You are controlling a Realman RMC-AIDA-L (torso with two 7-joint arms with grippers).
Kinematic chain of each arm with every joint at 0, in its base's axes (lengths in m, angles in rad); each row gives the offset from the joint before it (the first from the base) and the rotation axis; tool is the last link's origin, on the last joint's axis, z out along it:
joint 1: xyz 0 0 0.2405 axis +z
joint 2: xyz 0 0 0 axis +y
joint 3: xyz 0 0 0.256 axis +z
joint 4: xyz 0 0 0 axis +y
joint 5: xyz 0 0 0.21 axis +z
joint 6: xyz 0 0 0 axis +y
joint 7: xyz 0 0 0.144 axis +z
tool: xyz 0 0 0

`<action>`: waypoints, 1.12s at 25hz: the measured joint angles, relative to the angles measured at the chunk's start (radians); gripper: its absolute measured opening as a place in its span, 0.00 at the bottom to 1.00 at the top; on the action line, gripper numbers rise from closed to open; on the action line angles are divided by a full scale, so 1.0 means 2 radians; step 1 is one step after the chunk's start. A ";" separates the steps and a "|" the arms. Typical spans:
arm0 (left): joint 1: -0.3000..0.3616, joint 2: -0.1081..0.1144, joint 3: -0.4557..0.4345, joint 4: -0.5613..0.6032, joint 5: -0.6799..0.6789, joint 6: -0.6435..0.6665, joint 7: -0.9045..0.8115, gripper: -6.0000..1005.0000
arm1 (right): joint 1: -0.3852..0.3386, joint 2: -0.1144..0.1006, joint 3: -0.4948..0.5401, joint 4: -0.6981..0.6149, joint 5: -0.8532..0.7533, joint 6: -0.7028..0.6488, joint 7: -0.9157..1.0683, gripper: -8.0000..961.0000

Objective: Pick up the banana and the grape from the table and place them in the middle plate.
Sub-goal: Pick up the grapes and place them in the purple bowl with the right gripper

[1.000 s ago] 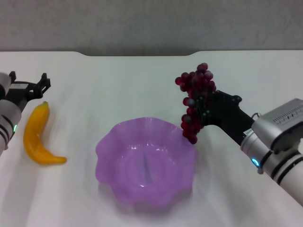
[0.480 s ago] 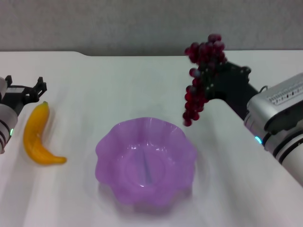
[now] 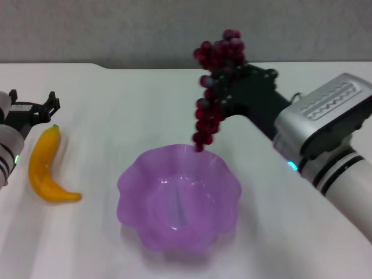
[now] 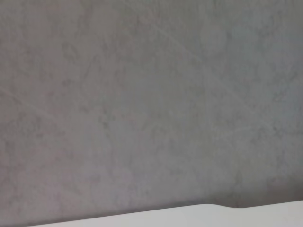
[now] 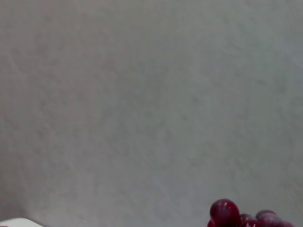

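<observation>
The right gripper [image 3: 224, 87], clamped on the grape [image 3: 212, 93], dangles it over the plate's [image 3: 131, 183] far rim; nothing lies inside. The left gripper [image 3: 36, 109] sits spread beside the banana [image 3: 43, 168].

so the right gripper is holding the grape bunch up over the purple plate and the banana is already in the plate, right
Not quite. The right gripper does hold the grape bunch above the purple plate's back rim, but the banana is not in the plate: the head view shows it lying on the table, by the left gripper.
</observation>
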 joint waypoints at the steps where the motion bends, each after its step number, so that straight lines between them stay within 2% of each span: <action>1: 0.000 0.000 0.000 0.000 0.000 0.000 0.000 0.89 | 0.000 0.000 -0.005 -0.004 0.000 0.000 0.000 0.20; 8: -0.001 0.000 0.000 0.000 0.000 0.000 0.000 0.89 | 0.000 0.002 -0.057 -0.023 0.003 -0.001 0.003 0.20; 18: -0.002 0.000 0.000 0.000 0.000 0.000 0.000 0.89 | 0.008 0.002 -0.086 -0.018 0.005 0.043 0.004 0.19; 28: -0.005 0.000 0.000 0.001 0.000 0.000 0.000 0.89 | 0.033 0.002 -0.107 0.038 0.005 0.080 0.079 0.18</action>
